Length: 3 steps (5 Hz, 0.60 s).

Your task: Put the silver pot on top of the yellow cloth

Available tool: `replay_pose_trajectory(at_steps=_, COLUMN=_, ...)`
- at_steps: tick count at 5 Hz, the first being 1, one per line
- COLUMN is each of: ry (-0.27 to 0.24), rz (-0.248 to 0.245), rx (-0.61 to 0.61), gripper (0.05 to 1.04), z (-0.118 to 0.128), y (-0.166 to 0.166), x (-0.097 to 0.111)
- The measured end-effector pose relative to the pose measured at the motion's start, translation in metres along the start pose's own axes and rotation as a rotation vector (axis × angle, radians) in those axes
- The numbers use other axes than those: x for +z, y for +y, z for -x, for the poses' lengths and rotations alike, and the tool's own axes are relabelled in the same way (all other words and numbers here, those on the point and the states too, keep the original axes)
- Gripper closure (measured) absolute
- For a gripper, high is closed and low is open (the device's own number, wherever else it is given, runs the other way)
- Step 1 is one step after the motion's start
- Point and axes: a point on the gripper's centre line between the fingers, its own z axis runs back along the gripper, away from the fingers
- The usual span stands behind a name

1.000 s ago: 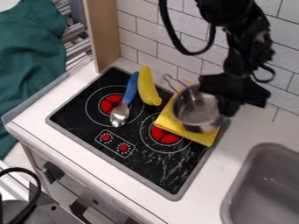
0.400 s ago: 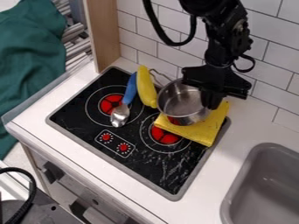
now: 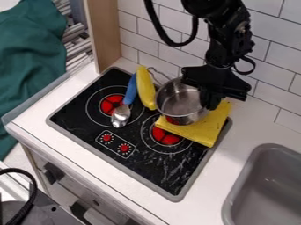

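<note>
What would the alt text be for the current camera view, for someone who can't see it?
A black robot arm's end effector is at the right rim of a silver pot, which sits partly over a yellow cloth on a toy stove. Left of the pot are a banana and a spoon; a gray sink is at lower right.

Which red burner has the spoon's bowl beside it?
The burner farther from the sink; the other burner borders the yellow cloth, not the spoon.
</note>
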Motion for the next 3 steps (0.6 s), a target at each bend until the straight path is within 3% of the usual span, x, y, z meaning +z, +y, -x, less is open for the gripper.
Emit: replay_pose_trajectory(at_steps=3, ry=-0.009, rz=-0.033, rx=-0.030, gripper=1.029, z=0.0037, y=-0.0119, x=0.0003)
